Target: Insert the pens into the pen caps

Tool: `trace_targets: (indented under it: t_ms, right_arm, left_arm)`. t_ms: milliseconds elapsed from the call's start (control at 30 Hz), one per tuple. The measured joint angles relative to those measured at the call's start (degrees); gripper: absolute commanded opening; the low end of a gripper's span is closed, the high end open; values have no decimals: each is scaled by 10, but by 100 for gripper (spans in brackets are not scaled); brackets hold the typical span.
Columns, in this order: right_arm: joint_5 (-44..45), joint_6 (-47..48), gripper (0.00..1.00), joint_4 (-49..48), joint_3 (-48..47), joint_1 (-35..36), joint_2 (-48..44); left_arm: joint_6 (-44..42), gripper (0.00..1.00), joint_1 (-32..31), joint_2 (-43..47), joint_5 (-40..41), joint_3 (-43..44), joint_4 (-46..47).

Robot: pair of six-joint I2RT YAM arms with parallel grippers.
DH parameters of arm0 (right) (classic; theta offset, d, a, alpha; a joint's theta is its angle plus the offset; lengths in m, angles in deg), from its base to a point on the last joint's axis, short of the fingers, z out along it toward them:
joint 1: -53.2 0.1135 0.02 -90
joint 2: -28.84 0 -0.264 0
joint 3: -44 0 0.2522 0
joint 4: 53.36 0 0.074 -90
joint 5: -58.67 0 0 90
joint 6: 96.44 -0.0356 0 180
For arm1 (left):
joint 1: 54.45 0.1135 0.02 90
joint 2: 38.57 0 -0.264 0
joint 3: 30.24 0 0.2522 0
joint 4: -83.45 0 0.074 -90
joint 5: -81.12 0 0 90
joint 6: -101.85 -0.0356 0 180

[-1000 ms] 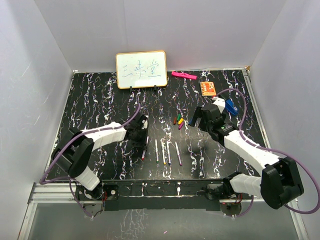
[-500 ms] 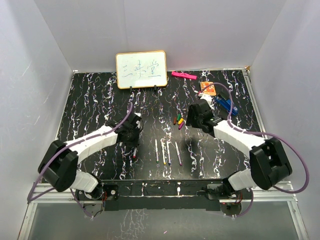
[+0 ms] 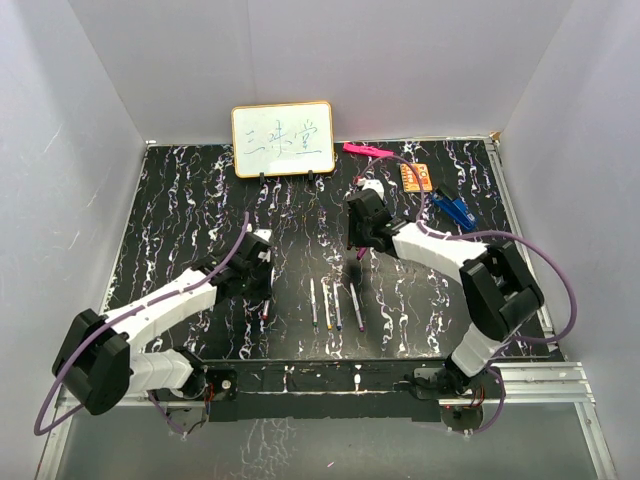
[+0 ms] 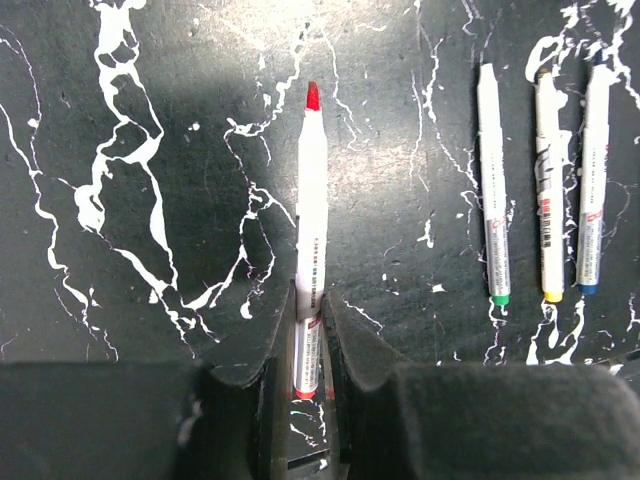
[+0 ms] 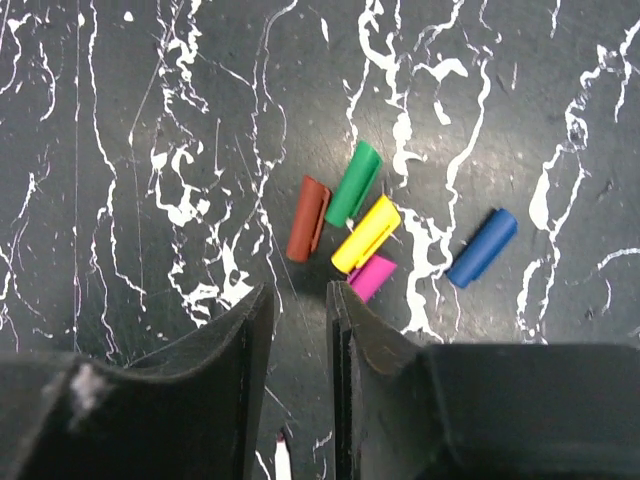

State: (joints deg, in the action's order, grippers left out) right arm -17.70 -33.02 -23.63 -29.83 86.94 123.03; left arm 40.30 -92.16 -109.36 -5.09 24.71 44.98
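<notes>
While left fingers [image 4: 310, 300] clamp red pen [image 4: 311, 200], right fingers [image 5: 301, 300] ajar near caps [image 5: 365, 233].

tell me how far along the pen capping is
Done: nothing; all five caps lie loose. In hand: left claw grips the red pen; right claw hovers empty near the caps. Left: cap it, then green pen, yellow pen, blue pen and purple pen.

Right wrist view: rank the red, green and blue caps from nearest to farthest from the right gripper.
1. Red cap: just ahead of the right gripper, almost in line with the gap between its jaws.
2. Green cap: farther ahead, beside the red one, on its right in this view.
3. Blue cap: well off to the right, apart from the others.
</notes>
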Motion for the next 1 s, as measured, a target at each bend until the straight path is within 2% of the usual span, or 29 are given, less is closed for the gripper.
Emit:
trace_targets:
  t_ms: [133, 267, 400, 1000]
  right_arm:
    - [-2, 10, 24, -3, -26, 0, 30]
    - [-5, 15, 35, -9, -53, 0, 58]
    - [-6, 21, 41, -9, -85, 0, 96]
    - [15, 28, 41, 5, -135, 0, 162]
  left_arm:
    - [1, 0, 0, 25, -2, -8, 9]
    - [1, 0, 0, 31, -2, -8, 16]
    - [1, 0, 0, 31, -1, -8, 15]
    - [2, 0, 0, 25, 0, -11, 16]
